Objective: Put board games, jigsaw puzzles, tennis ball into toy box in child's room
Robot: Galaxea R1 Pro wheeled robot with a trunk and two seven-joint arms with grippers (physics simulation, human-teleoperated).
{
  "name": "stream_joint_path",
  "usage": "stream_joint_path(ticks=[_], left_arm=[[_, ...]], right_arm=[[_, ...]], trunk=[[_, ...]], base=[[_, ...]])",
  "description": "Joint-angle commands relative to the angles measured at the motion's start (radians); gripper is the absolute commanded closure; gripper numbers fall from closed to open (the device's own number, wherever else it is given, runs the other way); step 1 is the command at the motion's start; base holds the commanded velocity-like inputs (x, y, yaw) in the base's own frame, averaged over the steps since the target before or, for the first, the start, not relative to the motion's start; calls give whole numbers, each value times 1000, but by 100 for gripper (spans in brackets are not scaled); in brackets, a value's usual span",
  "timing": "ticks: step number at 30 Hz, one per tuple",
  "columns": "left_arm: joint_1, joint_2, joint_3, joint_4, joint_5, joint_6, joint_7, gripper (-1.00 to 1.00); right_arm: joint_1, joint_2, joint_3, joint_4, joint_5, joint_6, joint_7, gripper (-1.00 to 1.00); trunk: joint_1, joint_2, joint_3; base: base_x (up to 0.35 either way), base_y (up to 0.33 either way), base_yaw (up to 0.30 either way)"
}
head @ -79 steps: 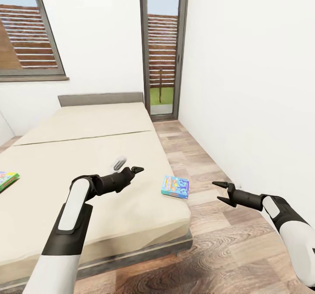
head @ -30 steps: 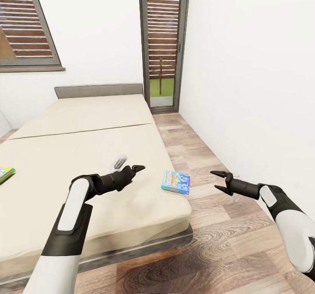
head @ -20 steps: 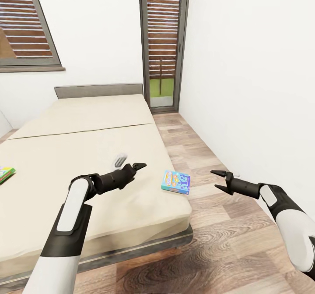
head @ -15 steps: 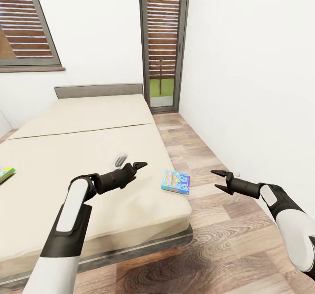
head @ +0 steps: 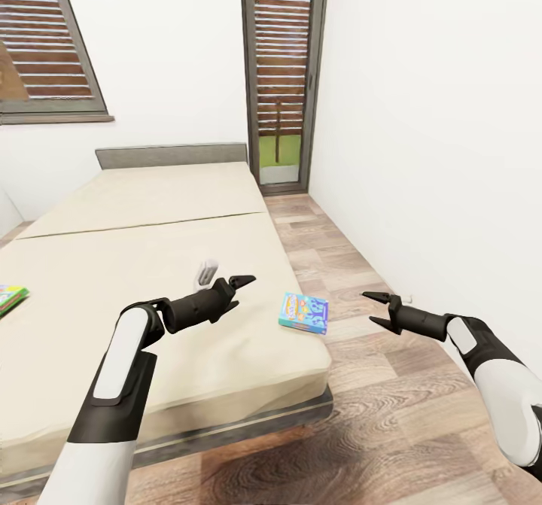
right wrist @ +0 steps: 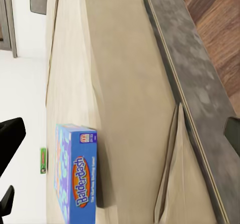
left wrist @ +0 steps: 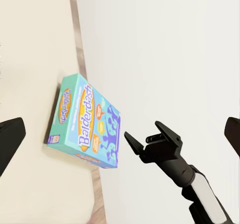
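A blue Balderdash board game [head: 303,314] lies flat near the right edge of the bed [head: 150,264], close to its foot corner. The left wrist view shows its lettered lid [left wrist: 90,121], and the right wrist view its edge [right wrist: 75,179]. A second, green-edged board game [head: 10,297] lies at the bed's far left. My left gripper [head: 242,280] hovers open above the mattress, a hand-width left of the blue box. Over the floor right of the bed, my right gripper [head: 379,310] is open and points at the box. The table, toy box, jigsaw puzzles and tennis ball are out of view.
A white wall [head: 436,151] runs close along the right, leaving a narrow strip of wood-plank floor [head: 354,384] beside the bed. A tall glass door [head: 280,76] stands at the far end, and a window [head: 45,46] is above the grey headboard [head: 172,156].
The view moved a little closer to the bed. My left gripper has crept slightly right and up toward the blue box. The right gripper has barely moved.
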Motion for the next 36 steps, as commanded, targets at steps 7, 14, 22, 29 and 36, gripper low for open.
stream_joint_path(ticks=[7,14,22,29,36], left_arm=[[0,0,3,0,20,1,9,-100],[1,1,5,1,23,1,9,-100],[1,2,6,1,24,1,11,-100],[1,4,7,2,24,1,12,-100],[1,6,7,3,23,1,13,-100]], right_arm=[[0,5,-5,2,7,4,2,-100],[0,12,-4,3,8,4,-1,-100],[3,17,-3,5,9,4,-3,-100],[6,23,-2,6,9,3,-4,-100],[9,35,-1,7,13,3,-5,-100]], trunk=[[0,0,-1],[0,0,1],[0,0,2],[0,0,2],[0,0,2]], base=[[0,0,134],[0,0,176],[0,0,74],[0,0,26],[0,0,10]])
